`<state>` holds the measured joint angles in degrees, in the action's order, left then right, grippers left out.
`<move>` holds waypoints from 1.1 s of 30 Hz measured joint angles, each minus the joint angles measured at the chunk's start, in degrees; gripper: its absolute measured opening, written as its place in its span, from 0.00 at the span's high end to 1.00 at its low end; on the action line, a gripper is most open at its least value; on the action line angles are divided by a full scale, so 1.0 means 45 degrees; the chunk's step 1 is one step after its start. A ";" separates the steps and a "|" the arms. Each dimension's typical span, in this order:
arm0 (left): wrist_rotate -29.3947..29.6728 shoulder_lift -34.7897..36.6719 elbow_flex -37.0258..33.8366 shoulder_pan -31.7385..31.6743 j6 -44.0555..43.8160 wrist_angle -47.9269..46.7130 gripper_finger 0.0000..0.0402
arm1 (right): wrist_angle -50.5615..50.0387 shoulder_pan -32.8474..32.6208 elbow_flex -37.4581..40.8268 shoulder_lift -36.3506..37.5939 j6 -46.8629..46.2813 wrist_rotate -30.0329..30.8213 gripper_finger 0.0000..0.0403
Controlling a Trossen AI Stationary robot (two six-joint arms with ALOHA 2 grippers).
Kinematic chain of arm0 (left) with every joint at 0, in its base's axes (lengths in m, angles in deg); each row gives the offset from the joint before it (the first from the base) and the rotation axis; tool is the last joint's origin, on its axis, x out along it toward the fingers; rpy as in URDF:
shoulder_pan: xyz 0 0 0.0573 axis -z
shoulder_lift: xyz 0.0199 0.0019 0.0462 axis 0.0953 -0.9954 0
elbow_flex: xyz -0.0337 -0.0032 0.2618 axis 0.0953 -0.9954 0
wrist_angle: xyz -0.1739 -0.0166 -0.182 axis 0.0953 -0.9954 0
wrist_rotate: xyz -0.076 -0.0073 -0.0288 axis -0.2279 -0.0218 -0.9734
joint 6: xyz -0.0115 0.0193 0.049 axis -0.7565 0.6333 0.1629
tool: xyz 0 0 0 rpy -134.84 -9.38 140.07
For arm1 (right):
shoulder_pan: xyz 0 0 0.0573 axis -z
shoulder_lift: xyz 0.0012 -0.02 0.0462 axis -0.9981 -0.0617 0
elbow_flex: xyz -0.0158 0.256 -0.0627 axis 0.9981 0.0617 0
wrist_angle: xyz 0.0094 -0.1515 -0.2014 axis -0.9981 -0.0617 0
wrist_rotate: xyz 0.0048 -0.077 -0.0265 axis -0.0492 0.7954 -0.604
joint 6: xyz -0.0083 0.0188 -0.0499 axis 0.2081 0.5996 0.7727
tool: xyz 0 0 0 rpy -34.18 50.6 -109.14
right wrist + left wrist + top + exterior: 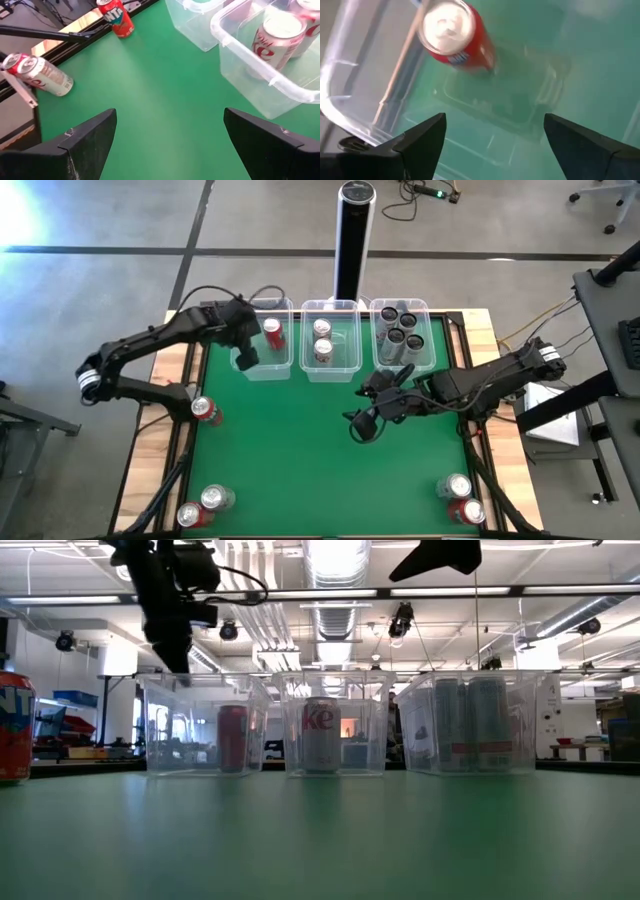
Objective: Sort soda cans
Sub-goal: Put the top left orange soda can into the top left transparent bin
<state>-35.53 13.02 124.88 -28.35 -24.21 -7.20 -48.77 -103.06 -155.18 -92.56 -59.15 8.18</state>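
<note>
High view shows the left gripper (pixel 244 356) over the left tub (pixel 262 367), fingers spread wide and empty, a red can (pixel 273 333) standing inside. The right gripper (pixel 365 423), also wide open and holding nothing, hovers over the green mat (pixel 320 470) near the middle tub (pixel 330 370). Loose cans wait at the left edge (pixel 206 410) and near corners (pixel 457 486). Withdrawing carelessly, the left fingers could probably clip the tub wall and topple that can.
</note>
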 joint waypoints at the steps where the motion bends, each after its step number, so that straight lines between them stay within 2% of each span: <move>1: -0.0010 -0.0041 0.0000 0.0014 0.0477 -0.0245 0.21 | 0.0000 0.0000 0.0000 0.0000 -0.0116 -0.0089 0.10; 7: 0.0107 -0.0082 0.0000 -0.0005 0.3008 -0.1330 0.24 | 0.0005 -0.0005 0.0000 0.0000 -0.0483 -0.0388 0.10; 15: 0.0787 -0.0067 0.0000 -0.0005 0.4089 -0.1860 0.25 | 0.0000 -0.0010 0.0000 0.0000 -0.0570 -0.0388 0.10; 26: 0.0865 0.0105 0.0000 -0.0005 0.4267 -0.2263 0.25 | 0.0000 -0.0009 0.0000 0.0000 -0.0554 -0.0388 0.10; 30: 0.0761 0.0262 0.0132 0.0048 0.3636 -0.2247 0.25 | 0.0005 -0.0010 0.0000 0.0000 -0.0465 -0.0384 0.10; 33: 0.0074 0.0378 0.0694 0.0058 0.2771 -0.2159 0.25 | 0.0079 -0.0008 0.0005 0.0000 0.0265 -0.0018 0.10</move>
<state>-35.20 14.72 128.00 -28.09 -11.74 -16.91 -48.41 -103.10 -155.16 -92.56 -57.96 8.10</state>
